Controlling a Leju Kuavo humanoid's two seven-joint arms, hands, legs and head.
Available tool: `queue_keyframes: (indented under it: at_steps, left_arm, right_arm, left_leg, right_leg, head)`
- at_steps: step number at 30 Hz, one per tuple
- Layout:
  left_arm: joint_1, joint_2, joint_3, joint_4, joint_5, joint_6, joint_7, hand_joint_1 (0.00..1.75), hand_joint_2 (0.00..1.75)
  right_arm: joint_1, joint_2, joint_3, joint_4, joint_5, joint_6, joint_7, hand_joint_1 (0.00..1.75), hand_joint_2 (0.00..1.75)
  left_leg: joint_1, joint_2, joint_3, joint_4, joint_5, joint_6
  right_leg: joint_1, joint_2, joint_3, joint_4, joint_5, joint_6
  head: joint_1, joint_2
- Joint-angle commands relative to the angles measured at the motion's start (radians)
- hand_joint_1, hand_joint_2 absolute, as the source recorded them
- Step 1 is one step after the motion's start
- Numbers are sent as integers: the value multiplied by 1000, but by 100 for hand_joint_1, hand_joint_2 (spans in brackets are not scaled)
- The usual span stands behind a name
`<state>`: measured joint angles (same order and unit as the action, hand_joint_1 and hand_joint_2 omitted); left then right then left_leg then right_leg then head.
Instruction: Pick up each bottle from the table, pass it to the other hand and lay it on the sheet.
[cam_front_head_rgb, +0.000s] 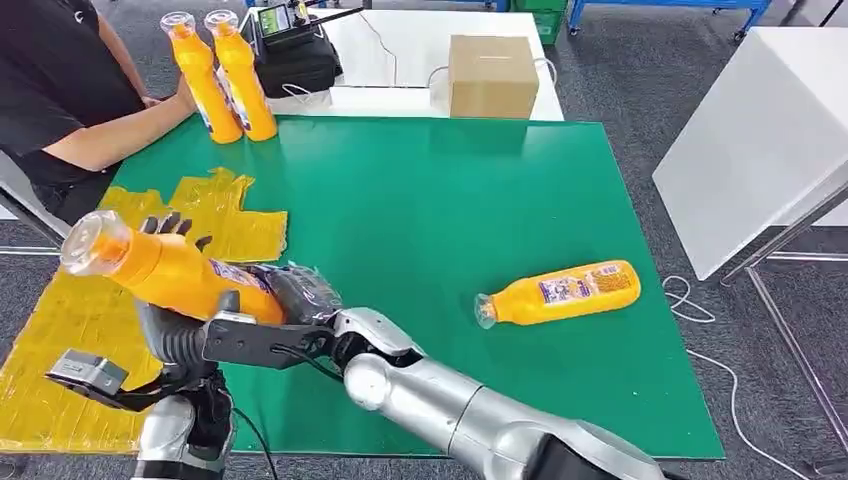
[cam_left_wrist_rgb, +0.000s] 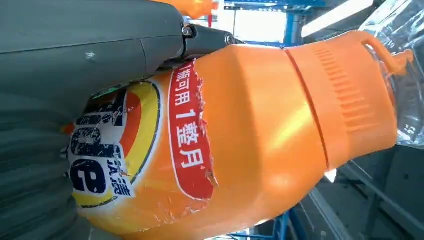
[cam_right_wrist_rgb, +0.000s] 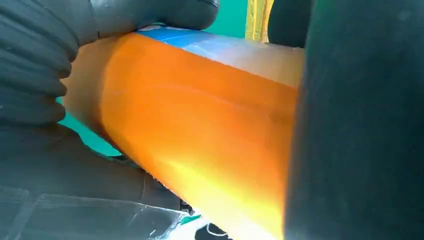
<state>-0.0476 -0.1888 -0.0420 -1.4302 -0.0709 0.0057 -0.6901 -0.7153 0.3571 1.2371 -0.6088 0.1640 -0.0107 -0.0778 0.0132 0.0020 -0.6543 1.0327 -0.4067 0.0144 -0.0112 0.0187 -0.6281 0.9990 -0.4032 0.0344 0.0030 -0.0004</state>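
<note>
Fingers of both hands, left (cam_front_head_rgb: 175, 240) and right (cam_front_head_rgb: 295, 295), wrap one bottle (cam_front_head_rgb: 165, 268) held over the mat's (cam_front_head_rgb: 450, 200) left edge. Its cap points out toward the yellow sheet (cam_front_head_rgb: 60, 320).

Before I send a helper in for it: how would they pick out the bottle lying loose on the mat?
Find the green mat. On its right part lies one orange bottle, alone. Unlike the two upright bottles by the person, it lies on its side.
</note>
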Motion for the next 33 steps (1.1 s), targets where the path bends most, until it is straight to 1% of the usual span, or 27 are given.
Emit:
queue_keyframes:
  at_steps: [1, 2, 3, 7, 9, 10, 11, 12, 13, 14, 15, 16, 17, 18, 19, 20, 21, 22, 23, 25, 26, 27, 28, 29, 30, 32, 33]
  left_arm:
    - [-60, 17, 36, 54, -17, -16, -2, 175, 175]
    - [-61, 17, 38, 56, -18, -18, -3, 175, 175]
    - [-61, 17, 38, 56, -18, -18, -4, 175, 175]
    - [-60, 16, 43, 59, -20, -23, -8, 175, 175]
    - [-59, 17, 46, 60, -21, -26, -8, 175, 175]
    - [-58, 18, 49, 60, -28, -24, -8, 175, 175]
    - [-57, 20, 51, 60, -34, -20, -8, 175, 175]
    - [-57, 22, 53, 60, -34, -20, -8, 175, 175]
    - [-57, 22, 53, 60, -34, -20, -8, 175, 175]
    - [-57, 22, 55, 60, -38, -18, -8, 175, 175]
    - [-59, 29, 49, 52, -91, 24, -8, 175, 175]
    - [-59, 61, 5, 23, -271, 255, -8, 175, 175]
    - [-71, 87, -24, 53, -369, 393, -8, 175, 175]
    - [-95, 92, 1, 119, -504, 530, -8, 175, 175]
    - [-115, 102, 25, 178, -628, 618, 32, 175, 175]
    - [-131, 118, 42, 231, -727, 663, 82, 175, 175]
    - [-146, 131, 88, 298, -919, 692, 171, 175, 175]
    - [-147, 134, 139, 335, -972, 692, 179, 175, 175]
    - [-140, 125, 204, 341, -1031, 692, 157, 175, 175]
    - [-113, 80, 370, 317, -1185, 692, 103, 175, 175]
    - [-108, 75, 395, 316, -1207, 692, 91, 175, 175]
    - [-94, 72, 426, 308, -1264, 692, 98, 175, 175]
    - [-79, 72, 435, 288, -1304, 692, 115, 175, 175]
    - [-79, 72, 435, 288, -1304, 692, 115, 175, 175]
    - [-61, 86, 414, 292, -1349, 692, 155, 175, 175]
    - [-61, 86, 414, 292, -1349, 692, 155, 175, 175]
    - [-51, 103, 385, 313, -1369, 692, 185, 175, 175]
  right_arm:
    - [17, -8, 133, 4, 3, 29, -46, 175, 175]
    - [17, -8, 132, 8, 3, 29, -49, 175, 175]
    - [16, -8, 131, 10, 3, 30, -51, 175, 175]
    - [18, -8, 126, 15, 3, 28, -57, 175, 175]
    - [17, -8, 117, 24, -1, 27, -66, 175, 175]
    - [15, -8, 111, 28, 8, 10, -82, 175, 175]
    - [11, -8, 106, 31, 12, 4, -88, 175, 175]
    - [7, -8, 104, 32, 12, 4, -88, 175, 175]
    - [7, -8, 104, 32, 12, 4, -88, 175, 175]
    - [6, -8, 103, 34, 21, -7, -99, 82, 175]
    - [0, -8, 104, 38, 44, -11, -117, 0, 175]
    - [-10, -8, 60, 45, 48, -23, -126, 0, 0]
    - [-18, -8, 14, 50, 48, -30, -160, 0, 0]
    - [-33, -17, -46, 46, 56, -31, -189, 0, 0]
    - [-43, -42, -81, 15, 64, -26, -197, 0, 0]
    - [-50, -63, -110, -14, 69, -14, -199, 0, 0]
    - [-56, -103, -154, -68, 75, 5, -198, 0, 0]
    - [-64, -136, -180, -108, 79, 26, -196, 0, 0]
    - [-68, -166, -206, -148, 80, 42, -193, 0, 0]
    - [-75, -229, -260, -237, 85, 75, -184, 0, 0]
    - [-77, -245, -272, -259, 86, 80, -182, 0, 0]
    - [-81, -280, -304, -309, 80, 90, -179, 0, 0]
    - [-84, -302, -324, -345, 67, 104, -174, 0, 0]
    - [-84, -302, -324, -345, 67, 104, -174, 0, 0]
    - [-79, -343, -367, -399, 36, 116, -167, 0, 0]
    - [-79, -343, -367, -399, 36, 116, -167, 0, 0]
    - [-54, -367, -410, -429, 0, 133, -173, 0, 0]
  left_leg:
    - [0, -2, 4, -1, 0, 0]
    - [0, -1, 2, -1, 0, 0]
    - [0, -2, 4, -2, 0, 0]
    - [0, -2, 3, -1, 0, 0]
    - [0, -4, 11, -4, -1, -1]
    - [0, -3, 7, -2, -1, 0]
    - [0, -3, 7, -2, -1, 0]
    - [0, -2, 3, -1, 0, 0]
    - [0, -2, 5, -2, 0, 0]
    - [0, -2, 4, -1, 0, 0]
    - [0, -2, 3, -1, 0, 0]
    - [0, -2, 4, -1, 0, 0]
    - [0, -2, 3, -1, 0, 0]
    - [0, -2, 1, -1, 1, 0]
    - [0, -3, 3, -1, 0, 0]
    - [0, -3, 1, -1, 1, 0]
    - [0, -4, 2, -1, 2, 0]
    - [0, -5, 3, -2, 2, 0]
    - [-1, -5, 3, -2, 2, 0]
    - [0, -3, 4, -1, 2, 0]
    - [-1, -4, 3, -1, 2, 1]
    - [1, -3, 1, 0, 2, 0]
    - [1, -2, 2, 0, 1, 0]
    - [-1, -4, 2, -1, 2, 1]
    - [0, -3, 0, 0, 3, 0]
    - [0, -4, 1, 0, 2, 0]
    - [0, -4, 1, 0, 2, 0]
  right_leg:
    - [1, -3, 5, -1, -1, -1]
    - [0, -2, 3, -1, 0, -1]
    - [1, -3, 5, -1, -1, -1]
    - [1, -3, 4, -1, -1, -1]
    - [1, -6, 12, -3, -3, -3]
    - [1, -4, 7, -2, -2, -2]
    - [1, -5, 8, -2, -2, -2]
    - [1, -3, 3, -1, 0, -1]
    - [1, -4, 5, -1, -1, -1]
    - [1, -3, 4, -1, -1, -1]
    - [1, -3, 3, -1, 0, -1]
    - [1, -4, 4, -1, -1, -1]
    - [1, -3, 3, -1, -1, -1]
    - [0, -2, 1, 0, 0, -1]
    - [1, -4, 4, 0, -1, -1]
    - [0, -4, 2, 0, 0, -1]
    - [0, -5, 2, 0, 0, -1]
    - [0, -7, 3, -1, 0, -1]
    - [0, -6, 3, -1, 0, -1]
    - [0, -4, 4, -1, 1, -1]
    - [-1, -4, 4, 0, 1, 0]
    - [0, -3, 2, 0, 2, 0]
    - [1, -3, 3, -1, 2, -1]
    - [-1, -5, 2, 0, 2, -1]
    - [0, -5, 0, 0, 2, -2]
    - [0, -6, 2, 0, 2, -3]
    - [0, -6, 2, 0, 2, -3]
  head:
    - [0, 0]
    - [0, 0]
    - [0, 0]
    - [0, 0]
    - [0, 0]
    - [0, 0]
    - [0, 0]
    - [0, 0]
    - [0, 0]
    - [0, 0]
    - [0, 0]
    - [0, 0]
    - [0, 0]
    - [0, 0]
    - [1, 0]
    - [0, 0]
    - [0, 0]
    - [0, 0]
    - [-1, 0]
    - [0, 0]
    - [1, 0]
    - [-2, 0]
    - [0, 0]
    - [-2, 0]
    - [1, 0]
    - [1, 0]
    - [0, 0]
